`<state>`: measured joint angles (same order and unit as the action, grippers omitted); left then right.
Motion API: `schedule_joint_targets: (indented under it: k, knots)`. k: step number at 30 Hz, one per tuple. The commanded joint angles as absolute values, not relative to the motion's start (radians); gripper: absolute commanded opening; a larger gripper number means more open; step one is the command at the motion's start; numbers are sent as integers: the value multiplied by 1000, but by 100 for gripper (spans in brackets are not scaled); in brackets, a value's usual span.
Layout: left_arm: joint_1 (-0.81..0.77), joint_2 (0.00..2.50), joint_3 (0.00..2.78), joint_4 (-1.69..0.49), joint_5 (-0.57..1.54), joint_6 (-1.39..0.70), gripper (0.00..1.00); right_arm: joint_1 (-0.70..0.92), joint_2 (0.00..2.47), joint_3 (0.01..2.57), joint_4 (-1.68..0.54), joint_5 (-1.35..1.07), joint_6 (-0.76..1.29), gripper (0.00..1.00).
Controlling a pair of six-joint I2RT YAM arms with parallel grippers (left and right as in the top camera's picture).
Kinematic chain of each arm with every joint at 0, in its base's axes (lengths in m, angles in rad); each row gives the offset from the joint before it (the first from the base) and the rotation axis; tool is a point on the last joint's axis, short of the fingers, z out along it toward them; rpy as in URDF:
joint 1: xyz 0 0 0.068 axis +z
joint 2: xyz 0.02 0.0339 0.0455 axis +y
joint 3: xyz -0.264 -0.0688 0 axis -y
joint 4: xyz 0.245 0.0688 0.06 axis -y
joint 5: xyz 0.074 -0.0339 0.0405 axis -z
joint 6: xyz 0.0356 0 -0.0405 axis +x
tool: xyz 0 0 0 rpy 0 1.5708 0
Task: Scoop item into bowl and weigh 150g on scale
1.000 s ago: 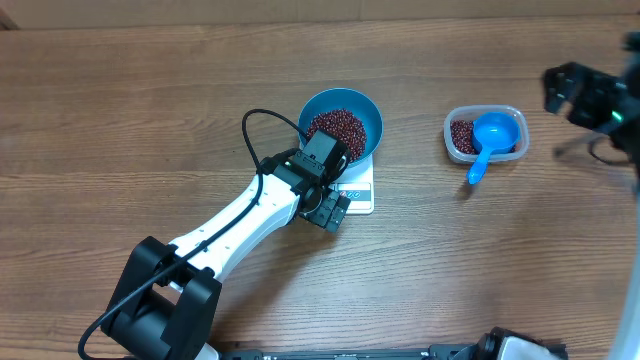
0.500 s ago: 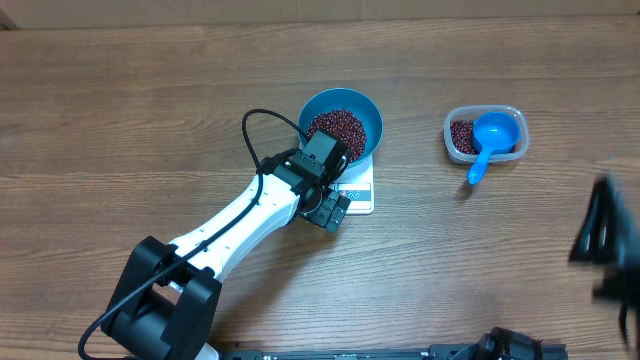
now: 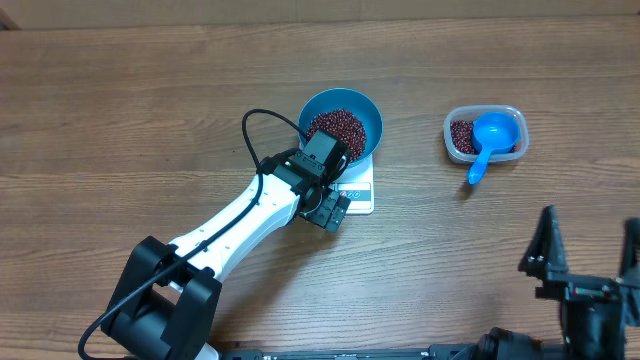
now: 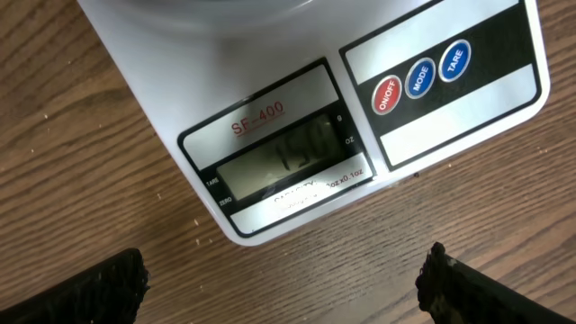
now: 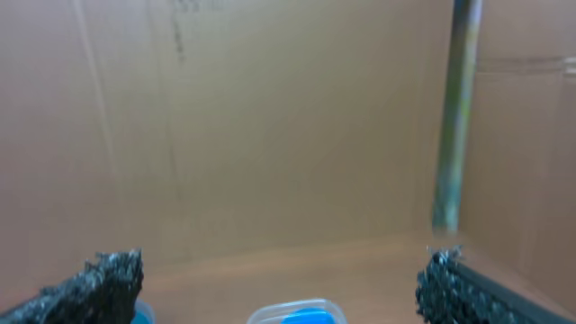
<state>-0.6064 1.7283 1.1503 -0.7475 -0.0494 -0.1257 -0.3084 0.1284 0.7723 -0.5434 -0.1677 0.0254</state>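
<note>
Beans filled bowl on scale, display faintly near target, scoop parked in tub; left hand and right hand spread, empty; task judged essentially done.

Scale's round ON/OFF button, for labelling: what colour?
Red ON/OFF button; left wrist view shows it best.

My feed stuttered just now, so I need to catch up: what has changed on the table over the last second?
The right claw swung from the far right side of the table back to the near right corner, open and empty. Nothing was taken or let go. Unchanged: the left claw open over the front of the scale, the bowl of beans on the scale, and the scoop in the tub.
</note>
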Motion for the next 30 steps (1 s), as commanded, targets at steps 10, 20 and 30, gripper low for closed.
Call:
schedule_joint_targets:
  k: [10,20,30]
  knots:
    - [-603,1734,1145,-747,-48,-139,100,-168,3,306,28,-153,27,100]
    - [-603,1734,1145,-747,-48,-139,99,-124,3,41,369,-154,60,100]
    - [-603,1733,1145,-747,-48,-139,100,-105,3,8,276,-155,105,100]
